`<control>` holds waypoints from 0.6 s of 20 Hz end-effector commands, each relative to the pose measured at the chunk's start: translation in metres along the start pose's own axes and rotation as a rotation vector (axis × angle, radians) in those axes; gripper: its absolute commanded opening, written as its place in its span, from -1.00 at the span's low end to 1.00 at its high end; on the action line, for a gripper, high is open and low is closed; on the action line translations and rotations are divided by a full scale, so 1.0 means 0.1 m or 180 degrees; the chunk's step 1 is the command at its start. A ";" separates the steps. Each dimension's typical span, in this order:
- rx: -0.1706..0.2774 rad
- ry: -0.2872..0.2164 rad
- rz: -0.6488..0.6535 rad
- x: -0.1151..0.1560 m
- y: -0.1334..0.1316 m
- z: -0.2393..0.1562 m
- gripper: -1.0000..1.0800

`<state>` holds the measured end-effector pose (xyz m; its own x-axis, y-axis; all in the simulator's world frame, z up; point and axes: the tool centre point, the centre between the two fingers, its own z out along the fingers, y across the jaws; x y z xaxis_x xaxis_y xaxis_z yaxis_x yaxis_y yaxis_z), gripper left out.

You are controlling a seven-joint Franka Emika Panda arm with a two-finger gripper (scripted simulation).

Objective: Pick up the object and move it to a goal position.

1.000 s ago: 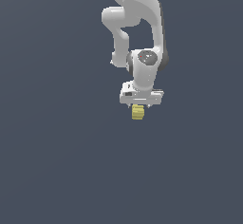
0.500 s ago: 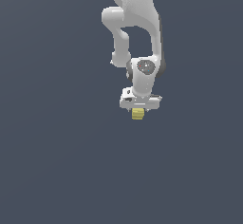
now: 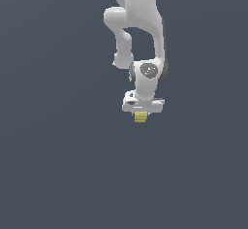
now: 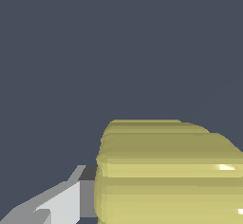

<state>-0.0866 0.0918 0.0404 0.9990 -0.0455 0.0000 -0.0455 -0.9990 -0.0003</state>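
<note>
Gripper (image 3: 141, 114) hangs at the end of the white arm (image 3: 140, 24), pointing straight down, w/ the object (image 3: 141, 117) sticking out just below its white body, narrower than that body. From the exterior view the fingers themselves are too small to make out, but the pale-yellow ridged lump sits right under the hand, nothing else touching it, plain dark grey backdrop all round. Wrist view: the object (image 4: 166, 171) fills the frame's lower part, horizontal ridges clear, and one grey-white finger (image 4: 61, 201) presses against its side, so the gripper looks closed on it. Other finger not visible here.
</note>
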 end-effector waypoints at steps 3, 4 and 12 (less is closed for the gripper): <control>-0.0001 0.0000 0.0002 0.00 0.00 0.01 -1.00; -0.0001 0.0000 0.0002 0.00 0.00 0.01 -1.00; 0.0062 0.0159 -0.0071 0.19 -0.05 -0.08 -1.00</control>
<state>-0.0736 0.0944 0.0454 0.9990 -0.0305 0.0334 -0.0301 -0.9995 -0.0132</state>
